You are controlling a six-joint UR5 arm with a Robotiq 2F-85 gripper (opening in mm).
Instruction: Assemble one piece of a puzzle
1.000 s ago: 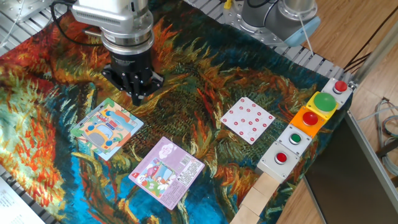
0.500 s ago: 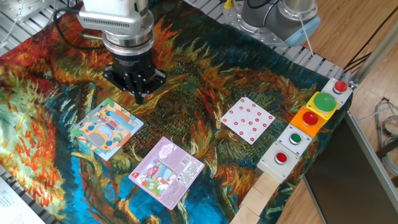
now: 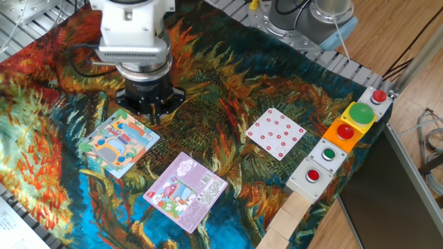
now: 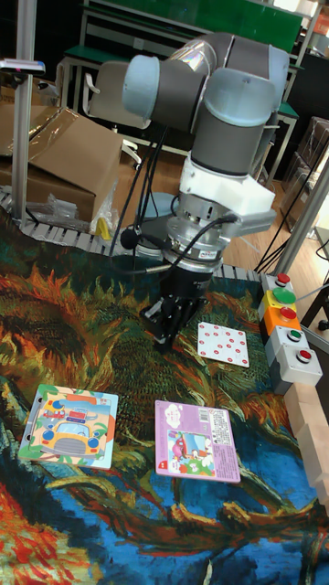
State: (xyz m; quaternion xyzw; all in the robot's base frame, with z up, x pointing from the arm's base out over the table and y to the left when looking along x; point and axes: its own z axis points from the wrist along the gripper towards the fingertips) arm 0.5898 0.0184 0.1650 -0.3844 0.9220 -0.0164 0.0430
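The puzzle is a pale blue and green square board with an orange vehicle picture. It lies flat on the painted cloth at the left, and the tall fixed view also shows this puzzle. My gripper points straight down just beyond the board's far right corner, well above the cloth. In the tall fixed view the gripper has its dark fingers drawn together, with nothing showing between them. No piece sits there.
A purple-pink square puzzle lies to the right of the board, nearer the front. A white card with red dots is further right. Button boxes and wooden blocks line the right edge. A cardboard box stands behind the table.
The gripper has turned and come down slightly near the pale blue puzzle's far corner. The boards and the card have not moved.
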